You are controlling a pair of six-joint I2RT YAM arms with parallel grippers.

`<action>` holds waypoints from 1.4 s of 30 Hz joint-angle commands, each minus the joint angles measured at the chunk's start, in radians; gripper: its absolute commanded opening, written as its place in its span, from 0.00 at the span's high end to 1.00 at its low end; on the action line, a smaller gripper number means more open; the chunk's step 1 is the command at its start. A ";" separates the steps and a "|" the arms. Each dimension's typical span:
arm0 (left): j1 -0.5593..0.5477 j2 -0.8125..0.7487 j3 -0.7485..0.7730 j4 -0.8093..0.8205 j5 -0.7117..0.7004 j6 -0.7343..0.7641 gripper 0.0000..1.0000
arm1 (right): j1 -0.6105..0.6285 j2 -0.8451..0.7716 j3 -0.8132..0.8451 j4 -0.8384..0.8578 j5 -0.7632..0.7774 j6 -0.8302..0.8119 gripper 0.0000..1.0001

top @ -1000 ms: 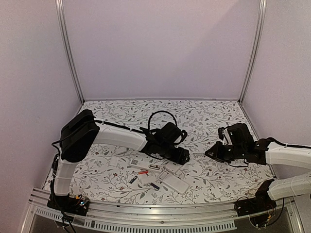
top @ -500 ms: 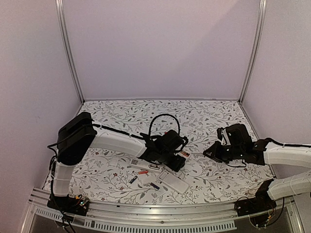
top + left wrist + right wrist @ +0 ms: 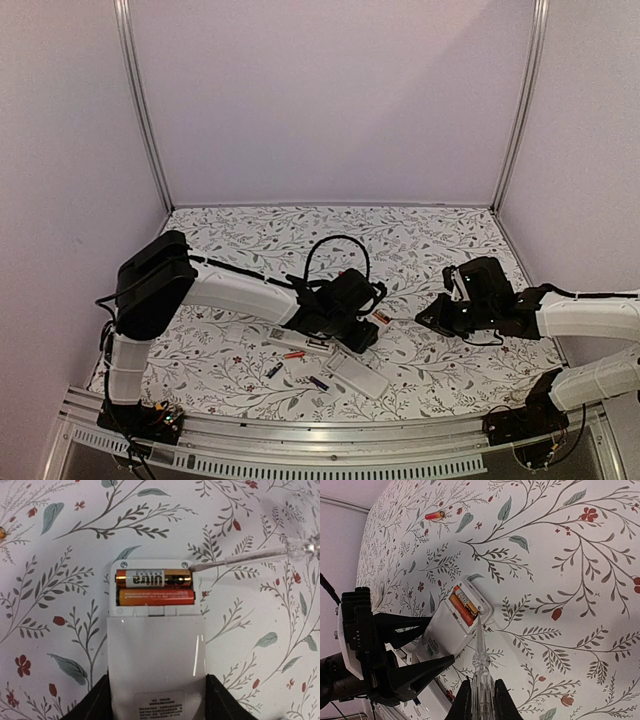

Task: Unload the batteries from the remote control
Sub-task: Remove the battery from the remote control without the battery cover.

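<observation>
The remote [image 3: 156, 655] lies flat on the floral surface [image 3: 50, 555] with its back up and its battery bay uncovered. Both batteries [image 3: 154, 578] sit side by side in that bay: a gold one on the far side and a red-orange one [image 3: 156, 597] next to it.

The left end effector [image 3: 156, 682] straddles the covered end of the remote, one finger along each long edge. The fingers [image 3: 95, 702] look flush with the edges, but I cannot tell whether they press on the remote.

The right end effector [image 3: 479, 692] is pressed together on the clear handle of a thin tool [image 3: 479, 655]. The tool slants down to the remote, and its metal tip sits at the corner of the bay, just beside the end of the gold battery.

In the top view, two other remotes [image 3: 300, 343] [image 3: 358, 375] lie nearer the arm bases. Loose cells lie around them, one red [image 3: 293, 354] and two dark [image 3: 273, 370] [image 3: 318, 382]. The right wrist view shows another red-and-gold cell [image 3: 435, 515] lying alone, well apart from the remote.
</observation>
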 commanded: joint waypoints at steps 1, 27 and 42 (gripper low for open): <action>-0.010 0.006 -0.044 -0.084 -0.005 0.016 0.55 | 0.010 0.020 0.017 0.018 -0.003 0.005 1.00; -0.010 0.013 -0.045 -0.089 0.000 0.055 0.64 | 0.010 -0.037 0.005 0.198 -0.098 0.099 1.00; -0.009 0.009 -0.049 -0.091 -0.015 0.051 0.66 | 0.010 -0.034 -0.004 -0.009 0.017 0.024 1.00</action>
